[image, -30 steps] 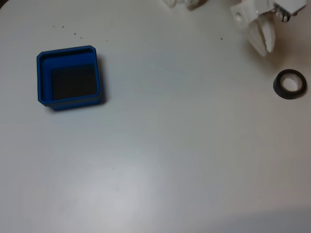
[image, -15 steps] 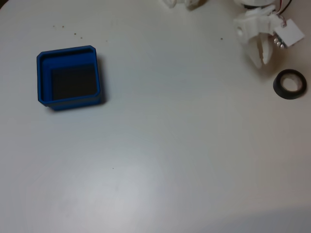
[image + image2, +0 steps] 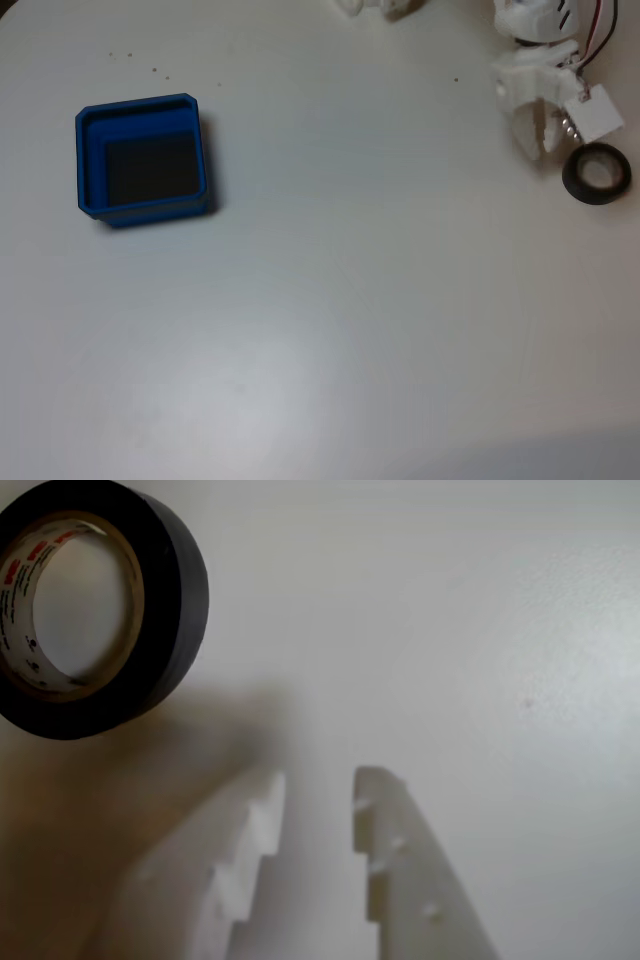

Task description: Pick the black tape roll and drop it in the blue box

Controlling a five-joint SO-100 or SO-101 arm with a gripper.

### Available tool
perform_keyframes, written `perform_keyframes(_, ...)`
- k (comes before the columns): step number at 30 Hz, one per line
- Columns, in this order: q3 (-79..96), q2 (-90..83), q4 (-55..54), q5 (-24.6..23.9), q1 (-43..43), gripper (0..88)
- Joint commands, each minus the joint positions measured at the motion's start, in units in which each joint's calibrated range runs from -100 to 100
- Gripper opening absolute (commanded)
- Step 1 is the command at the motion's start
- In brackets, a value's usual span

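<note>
The black tape roll [image 3: 597, 174] lies flat on the white table at the far right of the fixed view, its pale core facing up. My white gripper [image 3: 535, 148] hovers just to its upper left, fingers pointing down the picture. In the wrist view the tape roll [image 3: 178, 590] sits at the top left, and the gripper [image 3: 318, 792] below and to its right is open by a narrow gap with nothing between its fingers. It is apart from the roll. The blue box [image 3: 88, 160] with its dark floor stands far off at the left.
White parts of the arm's base [image 3: 380, 6] show at the top edge. A few dark specks [image 3: 154, 70] dot the table above the box. Bare white tabletop [image 3: 380, 260] stretches between the box and the tape roll.
My gripper has come down the fixed view towards the tape roll and turned at the wrist, so its camera board now faces the view. Roll and box have not moved.
</note>
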Motion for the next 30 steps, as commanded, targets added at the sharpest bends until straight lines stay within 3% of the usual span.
perform_keyframes(1, -7.85, 0.64, 5.87, -0.51, 0.05, 0.8)
perform_keyframes(11, -15.85, 1.14, 15.93, -0.16, -2.69, 0.8)
perform_keyframes(20, -17.74, 6.08, 16.18, -0.51, -9.92, 0.8)
perform_keyframes(30, -25.37, 11.34, 16.34, -0.51, -10.7, 0.8)
